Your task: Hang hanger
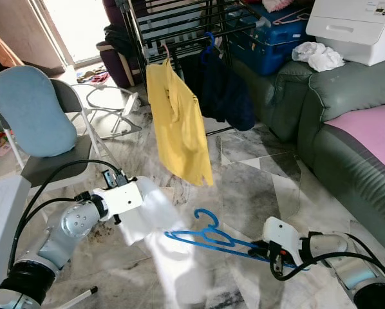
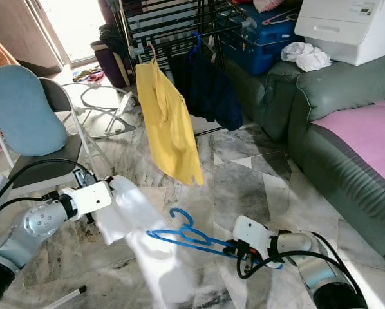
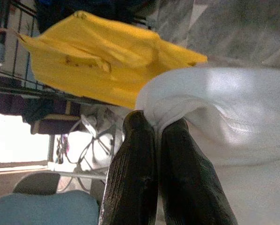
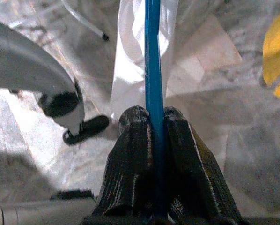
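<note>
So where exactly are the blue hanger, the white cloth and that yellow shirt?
blue hanger (image 1: 208, 237): left eye view, on its triangular frame below the hook.
white cloth (image 1: 155, 212): left eye view, on its upper folds.
yellow shirt (image 1: 178, 129): left eye view, mid-body.

A yellow shirt (image 1: 178, 125) hangs on the black drying rack (image 1: 173, 29). A folding chair (image 1: 54, 158) with a blue cushion (image 1: 31, 109) stands nearby. A grey sofa (image 1: 334, 122) stands opposite.
</note>
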Available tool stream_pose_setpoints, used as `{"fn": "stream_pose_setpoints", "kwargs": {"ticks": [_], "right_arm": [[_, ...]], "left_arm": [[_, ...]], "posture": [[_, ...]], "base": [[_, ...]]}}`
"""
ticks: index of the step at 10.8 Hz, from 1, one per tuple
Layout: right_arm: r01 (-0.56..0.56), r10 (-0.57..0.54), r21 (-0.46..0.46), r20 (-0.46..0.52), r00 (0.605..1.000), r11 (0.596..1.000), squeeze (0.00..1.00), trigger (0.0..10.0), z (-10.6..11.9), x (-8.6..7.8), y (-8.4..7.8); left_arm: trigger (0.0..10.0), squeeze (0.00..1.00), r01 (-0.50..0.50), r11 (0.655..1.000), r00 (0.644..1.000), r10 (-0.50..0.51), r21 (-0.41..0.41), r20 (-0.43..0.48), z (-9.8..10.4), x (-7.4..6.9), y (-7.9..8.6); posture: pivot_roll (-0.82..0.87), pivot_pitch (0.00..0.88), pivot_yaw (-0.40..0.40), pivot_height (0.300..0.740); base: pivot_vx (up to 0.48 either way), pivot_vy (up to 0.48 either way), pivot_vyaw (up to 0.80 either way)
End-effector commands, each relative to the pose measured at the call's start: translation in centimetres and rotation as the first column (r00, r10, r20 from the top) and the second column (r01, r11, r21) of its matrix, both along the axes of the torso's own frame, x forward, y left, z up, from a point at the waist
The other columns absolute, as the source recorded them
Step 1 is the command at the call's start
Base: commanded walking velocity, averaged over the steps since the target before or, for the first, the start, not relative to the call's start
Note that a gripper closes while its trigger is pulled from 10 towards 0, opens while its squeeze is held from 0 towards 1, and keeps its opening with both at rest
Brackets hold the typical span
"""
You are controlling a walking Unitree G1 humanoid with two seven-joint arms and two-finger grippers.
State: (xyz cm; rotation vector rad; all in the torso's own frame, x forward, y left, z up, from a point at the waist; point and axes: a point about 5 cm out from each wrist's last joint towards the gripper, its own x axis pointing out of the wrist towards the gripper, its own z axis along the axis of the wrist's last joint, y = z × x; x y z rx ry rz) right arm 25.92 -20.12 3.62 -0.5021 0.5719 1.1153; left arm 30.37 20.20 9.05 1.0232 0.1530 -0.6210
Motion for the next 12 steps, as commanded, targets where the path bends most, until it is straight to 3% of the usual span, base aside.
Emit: {"fn": "stream_pose_setpoints", "kwargs": {"ticks": [1, 6, 10, 12], "right_arm": [[-0.008, 0.007, 0.052, 0.033, 0.999, 0.999, 0.00, 10.0, 0.8, 0.5, 1.0], [0.006, -0.007, 0.045, 0.031, 0.999, 0.999, 0.00, 10.0, 0.0, 0.8, 1.8], [0.003, -0.004, 0.036, 0.017, 1.000, 0.999, 0.00, 10.0, -0.4, 0.8, 1.8], [0.019, -0.020, 0.025, 0.032, 0.999, 0.999, 0.00, 10.0, -0.4, 1.0, 1.5]], "left_arm": [[10.0, 0.00, -0.033, 0.999, 0.999, 0.033, 0.008, 0.001, 0.0, 0.2, 0.5], [10.0, 0.00, 0.009, 0.994, 1.000, -0.008, -0.105, 0.011, 0.6, 0.0, -1.7], [10.0, 0.00, 0.063, 0.990, 0.998, -0.063, -0.128, 0.009, 1.7, -0.5, -2.5], [10.0, 0.00, 0.064, 0.991, 0.998, -0.066, -0.121, -0.011, 2.6, -1.5, -2.0]], "posture": [[-0.06, 0.000, 0.153, 0.740], [-0.06, 0.000, 0.148, 0.740], [-0.05, 0.000, 0.142, 0.740], [-0.05, 0.000, 0.141, 0.740]], "base": [[0.000, 0.000, 0.00], [0.000, 0.000, 0.00], [0.000, 0.000, 0.00], [0.000, 0.000, 0.00]]}}
